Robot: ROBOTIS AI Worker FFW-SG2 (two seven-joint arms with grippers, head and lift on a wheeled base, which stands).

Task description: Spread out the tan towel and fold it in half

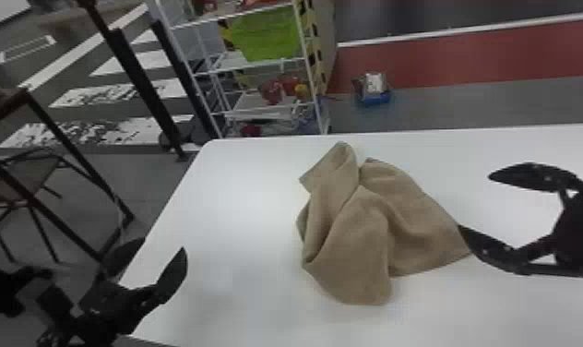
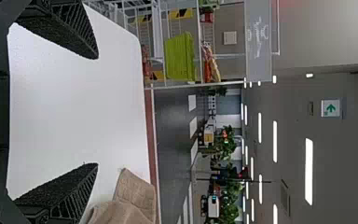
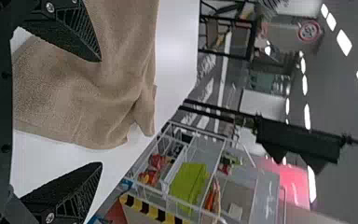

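Note:
The tan towel (image 1: 369, 230) lies crumpled in folds on the white table. At the table's left edge my left gripper (image 1: 150, 258) is open, apart from the towel; in the left wrist view the gripper (image 2: 93, 112) has nothing between its fingers, and part of the towel (image 2: 133, 196) lies beyond one of them. My right gripper (image 1: 477, 207) stands open to the towel's right, its nearer finger over or against the right corner. In the right wrist view the gripper (image 3: 100, 112) has its fingers wide apart, one overlapping the towel (image 3: 74, 93); whether they touch I cannot tell.
The white table (image 1: 240, 194) extends around the towel on every side. Behind it stands a wire shelf (image 1: 258, 69) with a green item (image 1: 267, 34). A chair (image 1: 18, 180) is at the left, and a blue container (image 1: 373, 98) rests on the floor beyond.

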